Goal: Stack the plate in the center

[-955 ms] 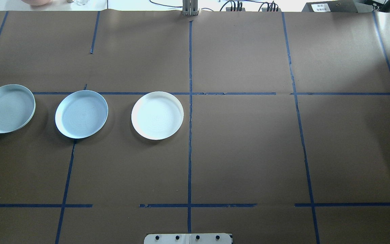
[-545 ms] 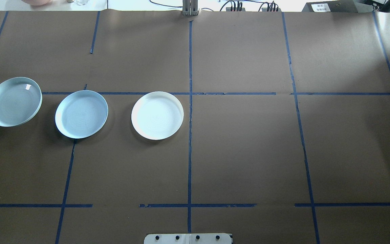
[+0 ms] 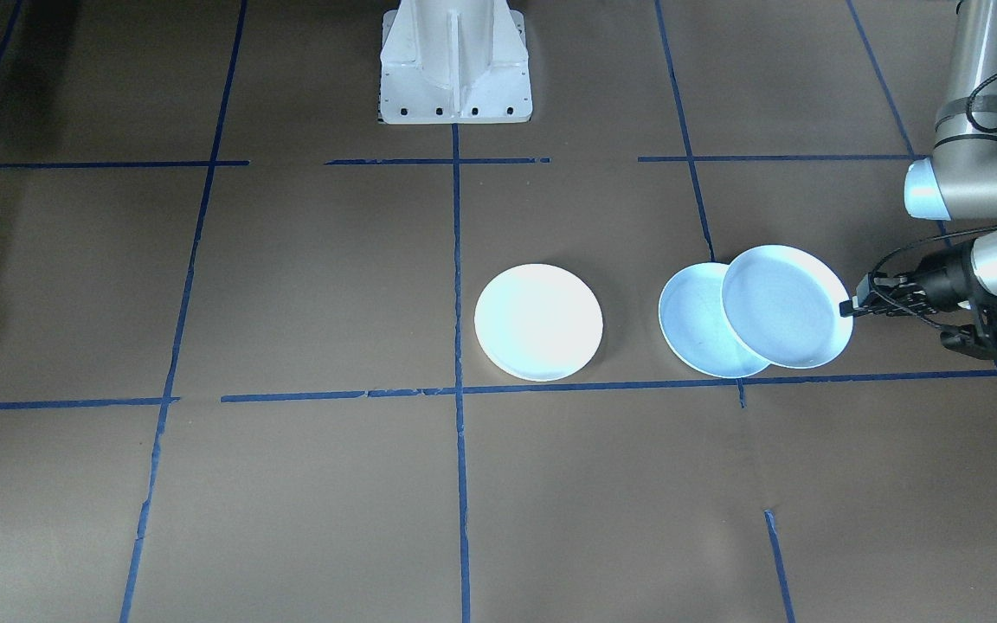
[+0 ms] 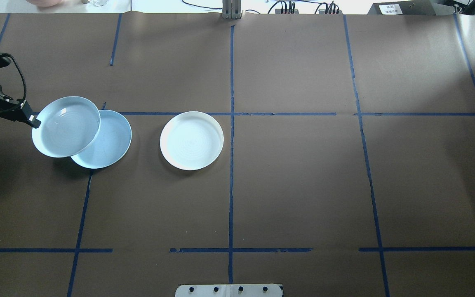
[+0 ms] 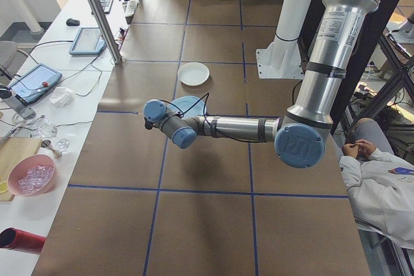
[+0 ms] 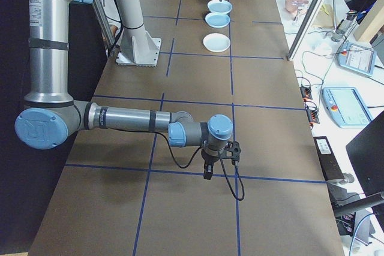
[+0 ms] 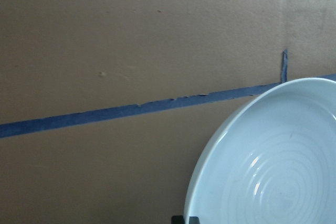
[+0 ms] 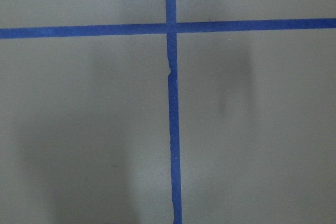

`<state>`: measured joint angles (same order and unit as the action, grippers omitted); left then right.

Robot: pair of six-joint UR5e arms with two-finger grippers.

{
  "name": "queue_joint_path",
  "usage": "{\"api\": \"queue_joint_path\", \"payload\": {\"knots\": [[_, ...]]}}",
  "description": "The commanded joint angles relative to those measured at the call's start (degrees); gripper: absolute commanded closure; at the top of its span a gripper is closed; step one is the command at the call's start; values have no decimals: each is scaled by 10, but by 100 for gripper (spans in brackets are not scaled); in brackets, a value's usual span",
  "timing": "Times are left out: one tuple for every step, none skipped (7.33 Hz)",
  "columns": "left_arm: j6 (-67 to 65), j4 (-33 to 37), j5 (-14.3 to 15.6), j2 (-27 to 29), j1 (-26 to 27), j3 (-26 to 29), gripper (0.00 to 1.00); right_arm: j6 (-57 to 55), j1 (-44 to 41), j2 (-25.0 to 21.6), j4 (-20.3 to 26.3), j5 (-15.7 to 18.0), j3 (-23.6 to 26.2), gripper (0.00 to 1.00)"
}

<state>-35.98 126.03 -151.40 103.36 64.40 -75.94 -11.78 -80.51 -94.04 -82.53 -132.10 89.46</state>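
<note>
path to center: carried plate [image 4: 66, 126] overlaps second blue plate [image 4: 107, 140] below it
ahead: white plate [image 4: 191, 140], bare table [image 4: 303, 177] beyond it

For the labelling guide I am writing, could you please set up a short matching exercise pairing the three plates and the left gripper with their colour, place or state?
Things:
1. carried plate
2. middle plate
3. white plate
4. left gripper

Descriptions:
A. lies alone beside the centre tape line
B. black, clamped on a plate's rim
C. pale blue, lying on the table, partly covered in the overhead view
D. pale blue, lifted off the table

Pairs: 1-D, 2-C, 3-A, 4-B
</note>
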Motion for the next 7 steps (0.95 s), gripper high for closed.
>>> {"api": "queue_joint_path", "payload": {"knots": [[-40,2,29,3,-31,-20,100,0,0,0,0,0,-1,0],[-44,2,30,4,-49,-21,100,0,1,0,0,0,0,0],[-44,2,48,10,-61,-22,100,0,0,0,0,0,0,0],[-45,2,62,11,-73,-22,100,0,0,0,0,0,0,0],[-45,1,65,14,-74,-21,100,0,0,0,0,0,0,0],[-47,2,67,14,-73,-22,100,0,0,0,0,0,0,0],[-56,2,74,14,-73,-22,100,0,1,0,0,0,-1,0]]}}
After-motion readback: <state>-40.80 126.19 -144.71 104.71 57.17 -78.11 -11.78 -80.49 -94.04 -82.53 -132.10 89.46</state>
